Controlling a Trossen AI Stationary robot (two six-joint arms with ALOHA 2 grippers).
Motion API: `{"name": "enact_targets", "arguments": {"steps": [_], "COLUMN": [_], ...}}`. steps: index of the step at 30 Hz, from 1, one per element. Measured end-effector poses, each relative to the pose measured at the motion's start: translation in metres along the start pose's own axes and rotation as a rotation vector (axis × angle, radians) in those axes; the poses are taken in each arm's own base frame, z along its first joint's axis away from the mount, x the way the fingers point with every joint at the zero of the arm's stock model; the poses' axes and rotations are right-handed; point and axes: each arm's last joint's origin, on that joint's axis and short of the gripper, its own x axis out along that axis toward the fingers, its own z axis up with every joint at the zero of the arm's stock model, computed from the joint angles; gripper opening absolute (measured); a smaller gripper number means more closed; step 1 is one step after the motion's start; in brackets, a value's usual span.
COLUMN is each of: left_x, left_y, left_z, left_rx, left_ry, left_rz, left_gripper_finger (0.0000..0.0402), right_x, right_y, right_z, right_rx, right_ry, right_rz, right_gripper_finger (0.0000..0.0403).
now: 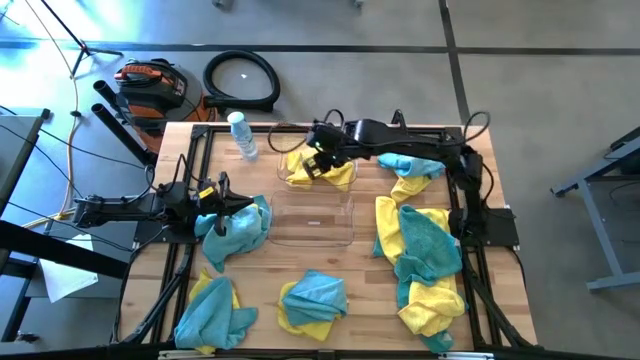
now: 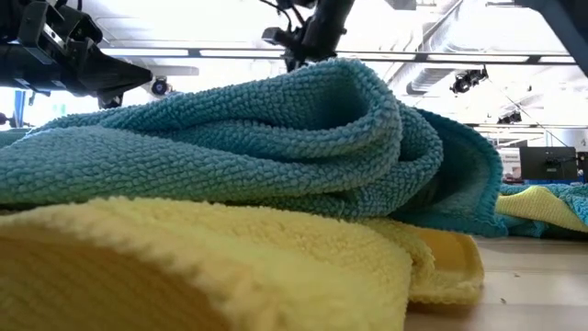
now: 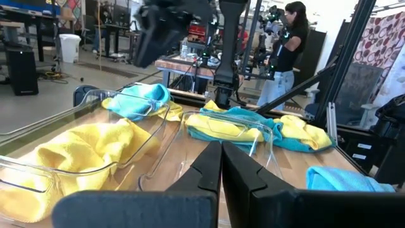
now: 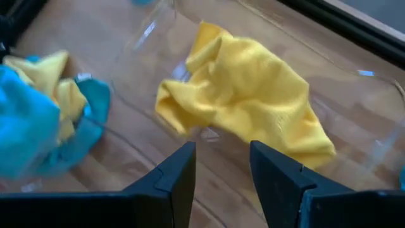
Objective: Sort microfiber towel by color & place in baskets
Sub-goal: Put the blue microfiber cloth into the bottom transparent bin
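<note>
— Under the right gripper [image 4: 221, 166], what's there?
— A yellow towel [image 4: 250, 95] in the far bin [image 1: 318, 168], just below its parted, empty fingers.
— And the left gripper [image 3: 221, 166]?
— Fingers pressed together, holding nothing, beside a teal towel [image 1: 236, 228]. The near bin [image 1: 311, 219] lies just ahead of it; more towels lie scattered on the table [image 1: 270, 275].

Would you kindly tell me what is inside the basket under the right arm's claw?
The far basket holds crumpled yellow towel; the open right claw hovers above. Anything beneath the cloth is hidden.
</note>
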Motion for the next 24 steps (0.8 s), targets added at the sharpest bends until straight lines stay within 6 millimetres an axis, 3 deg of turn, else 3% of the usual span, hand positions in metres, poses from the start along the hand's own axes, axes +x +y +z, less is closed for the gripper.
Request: {"name": "enact_targets", "arguments": {"steps": [6,14,19,24], "left_x": [0.000,0.000,-0.002,0.002], "left_y": [0.000,0.000,-0.001,-0.003], "left_z": [0.000,0.003,0.026,0.062], "left_rx": [0.000,0.010,0.008,-0.002], "left_ry": [-0.002,-0.003,-0.018,0.066], "left_rz": [-0.001,0.010,0.102,0.242], "left_gripper_finger": [0.0001,0.0001,0.0000,0.0000], "right_x": [-0.027,-0.062,-0.077,-0.086], "right_y": [-0.002,-0.044,-0.074,-0.103], "right_z": [-0.040,-0.119,-0.163,-0.192], "right_rx": [-0.058,-0.037,-0.032,-0.102], "right_ry": [-0.054,-0.191,-0.277,-0.306], "right_rz": [0.044,0.161,0.247,0.278], "right_gripper_finger": [0.0144,0.0144,0.0144,0.0144]}}
